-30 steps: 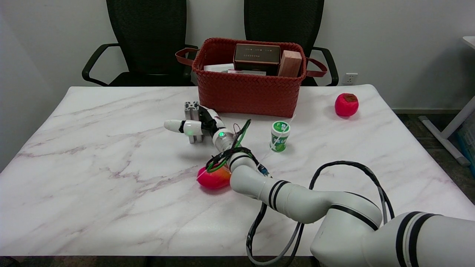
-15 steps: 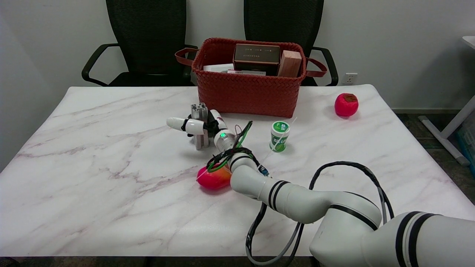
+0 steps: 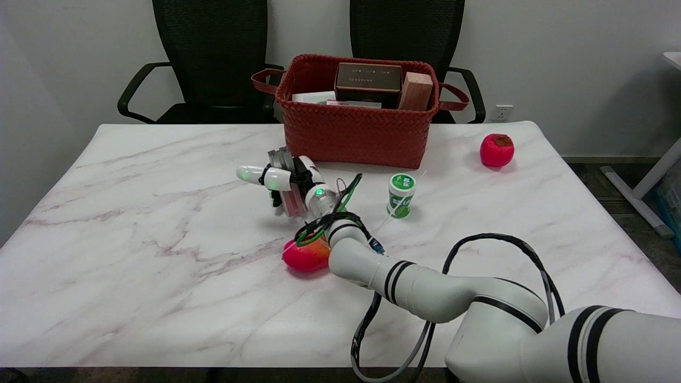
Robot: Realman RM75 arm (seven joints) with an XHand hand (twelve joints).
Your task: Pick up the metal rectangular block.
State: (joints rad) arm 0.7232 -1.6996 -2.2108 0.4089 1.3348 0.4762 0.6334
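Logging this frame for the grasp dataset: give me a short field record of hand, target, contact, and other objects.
hand: right hand, fingers wrapped around the block
target: metal rectangular block, tilted, top end leaning left
contact: held; whether its lower end is off the table is unclear
basket: red woven basket behind the block, boxes inside
other objects: green canister, red fruit, pink-orange fruit beside the forearm

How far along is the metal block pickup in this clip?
Done: the robot hand has reached the metal rectangular block and its fingers wrap it. In hand: the block is gripped and tilted. Left: a clear lift off the marble table; whether its lower end has cleared cannot be told.
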